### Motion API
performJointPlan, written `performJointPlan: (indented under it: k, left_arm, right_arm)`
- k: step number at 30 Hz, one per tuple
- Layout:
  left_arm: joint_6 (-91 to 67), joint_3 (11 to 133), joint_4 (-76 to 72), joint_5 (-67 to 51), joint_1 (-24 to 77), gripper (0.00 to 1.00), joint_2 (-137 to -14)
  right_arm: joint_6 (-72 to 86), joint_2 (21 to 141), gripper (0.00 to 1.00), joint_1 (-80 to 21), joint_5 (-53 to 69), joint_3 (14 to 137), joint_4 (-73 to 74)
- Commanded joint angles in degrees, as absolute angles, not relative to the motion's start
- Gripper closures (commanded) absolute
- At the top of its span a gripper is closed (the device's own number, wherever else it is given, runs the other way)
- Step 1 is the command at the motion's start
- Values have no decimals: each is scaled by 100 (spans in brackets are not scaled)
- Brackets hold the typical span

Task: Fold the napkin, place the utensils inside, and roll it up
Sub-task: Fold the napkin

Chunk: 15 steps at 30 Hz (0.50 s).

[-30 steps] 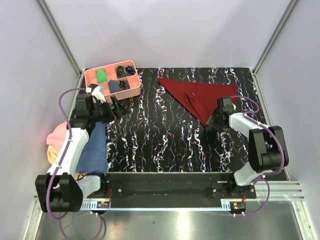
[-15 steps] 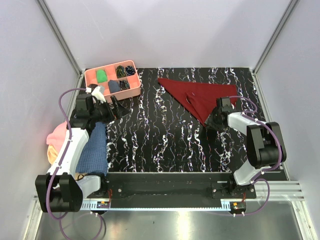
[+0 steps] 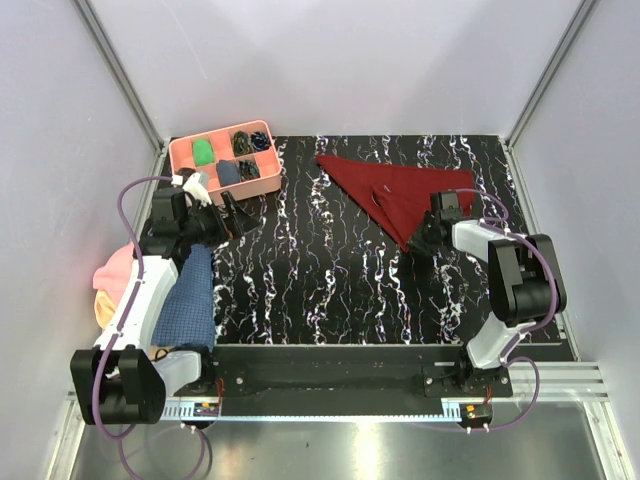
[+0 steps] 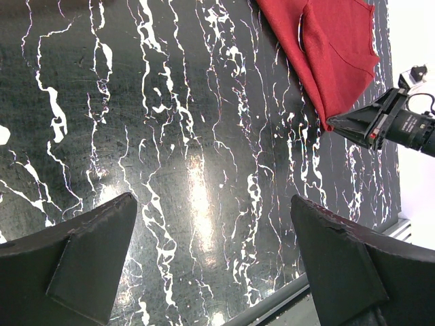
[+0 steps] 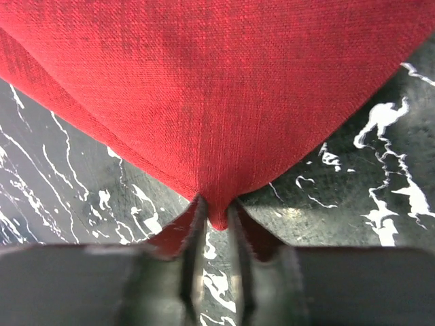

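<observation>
The dark red napkin (image 3: 400,190) lies spread flat at the back right of the black marbled table, one corner pointing toward me. My right gripper (image 3: 418,243) sits at that near corner. In the right wrist view the napkin (image 5: 217,88) fills the top and its tip is pinched between the narrow fingers of my right gripper (image 5: 217,214). My left gripper (image 3: 230,215) hovers wide open over bare table at the left, holding nothing (image 4: 212,200); the napkin (image 4: 336,54) shows far off. Dark bundles lie in the tray; they are not the utensils.
A pink compartment tray (image 3: 180,155) stands at the back left corner with green and dark items in it. A blue checked cloth (image 3: 190,295) and a pink cloth (image 3: 112,270) lie under the left arm. Grey walls close in both sides and the back.
My right gripper has edged in onto the napkin's near corner and its jaws have closed on the tip. The left arm has not moved.
</observation>
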<state>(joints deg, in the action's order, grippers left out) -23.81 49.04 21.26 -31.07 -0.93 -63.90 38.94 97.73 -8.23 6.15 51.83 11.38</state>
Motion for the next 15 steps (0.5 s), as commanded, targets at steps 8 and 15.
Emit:
performJointPlan:
  k: [8,15]
  left_arm:
    - [-2320,4851,1916,-2848,52,1,-6293]
    - [-2469,4878,2004,-2207,922,1,-6214]
  right_arm:
    - [3647,9484,100,-887,1555,4203,1581]
    - [3919,8229,100,-1317,1863,3235,2118]
